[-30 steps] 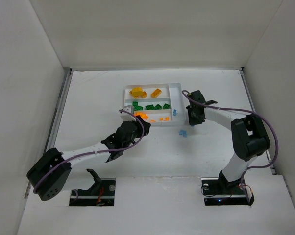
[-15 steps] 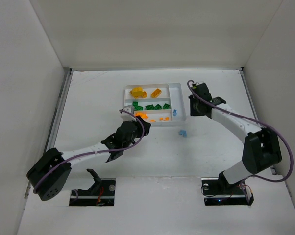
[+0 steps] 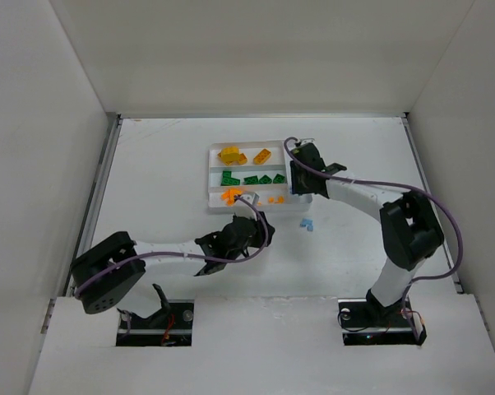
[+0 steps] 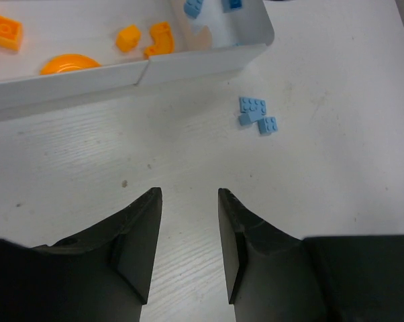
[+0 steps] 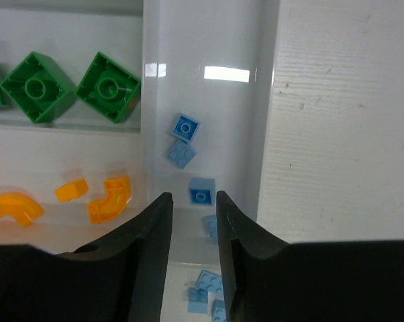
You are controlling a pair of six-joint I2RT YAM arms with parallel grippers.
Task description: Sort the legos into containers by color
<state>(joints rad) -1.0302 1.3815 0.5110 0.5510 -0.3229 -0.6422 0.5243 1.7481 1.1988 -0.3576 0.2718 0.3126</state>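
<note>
Both arms have shifted since half a second back. Right arm (image 3: 354, 193) has swung in from the tray's 3 o'clock flank to hang over that edge. Left arm (image 3: 165, 247) has slid from the 7 o'clock corner round to 6 o'clock.

Table (image 3: 157, 164): white.

Tray (image 3: 282, 153): white, at 12 o'clock of table centre. Far slot holds yellow bricks (image 3: 231, 154), middle slot green bricks (image 3: 252, 178), near slot orange curved bits (image 3: 229, 196). Narrow side slot (image 5: 209, 107) runs along the 3 o'clock side.

Right gripper (image 5: 192, 196): directly over the narrow slot, fingers (image 5: 145, 248) apart, nothing gripped. Pale blue bricks (image 5: 186, 127) lie on the slot floor at 12 o'clock of the tips, the nearest one right at the mouth of the gap.

Left gripper (image 4: 188, 194): fingers (image 4: 138, 235) apart, only table between them. Loose blue cluster (image 4: 257, 113) sits on the table to the right of the tips, clear of them, near the tray's near wall.

Hard to read:
- From overhead, the right gripper covers most of the narrow slot.
- In the right wrist view, further blue pieces at 6 o'clock show only partly behind the fingers, so their count is unclear.
- The left wrist view cuts the tray at its top edge.
</note>
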